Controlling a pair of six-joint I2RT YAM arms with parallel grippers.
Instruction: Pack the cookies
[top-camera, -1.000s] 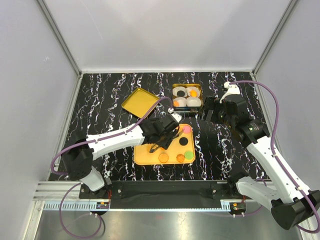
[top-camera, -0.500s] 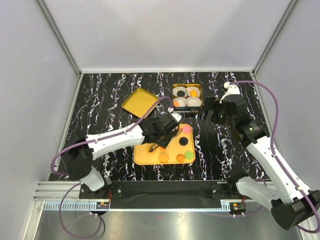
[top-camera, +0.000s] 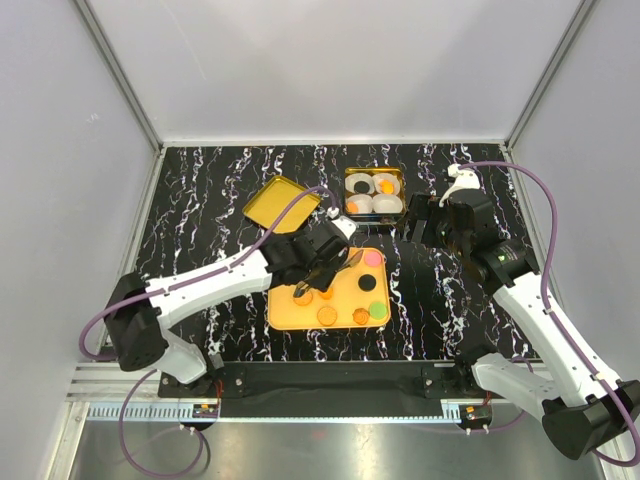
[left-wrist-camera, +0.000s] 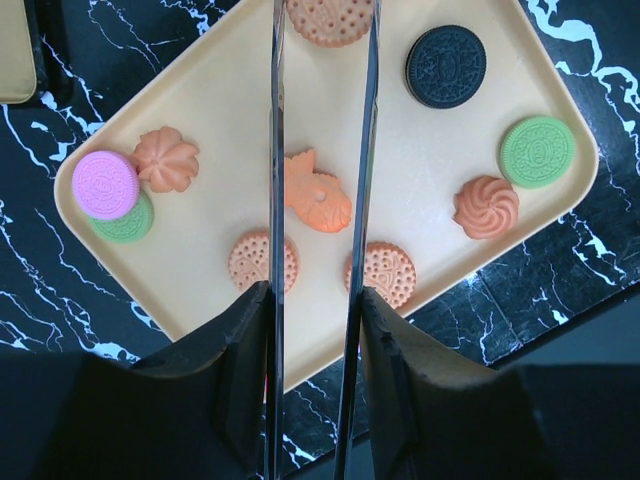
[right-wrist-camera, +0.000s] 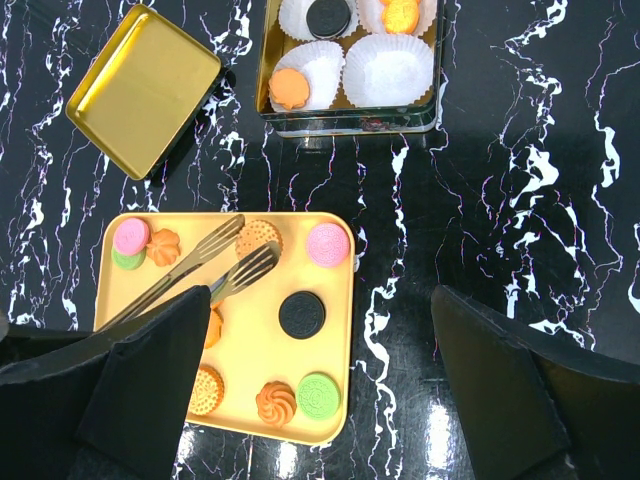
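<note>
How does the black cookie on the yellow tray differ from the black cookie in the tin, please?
The tray's black cookie lies bare on the yellow tray; the other black cookie sits in a white paper cup inside the tin. The tray's one is not yet packed and nearer the arms' bases; the tin's one is packed and farther off. Both are round and black.

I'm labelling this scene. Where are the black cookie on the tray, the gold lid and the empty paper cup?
black cookie (right-wrist-camera: 301, 314), right wrist view, centre of its top face.
gold lid (right-wrist-camera: 143, 90), right wrist view, middle of its flat face.
empty paper cup (right-wrist-camera: 388, 70), right wrist view, its bare bottom.
</note>
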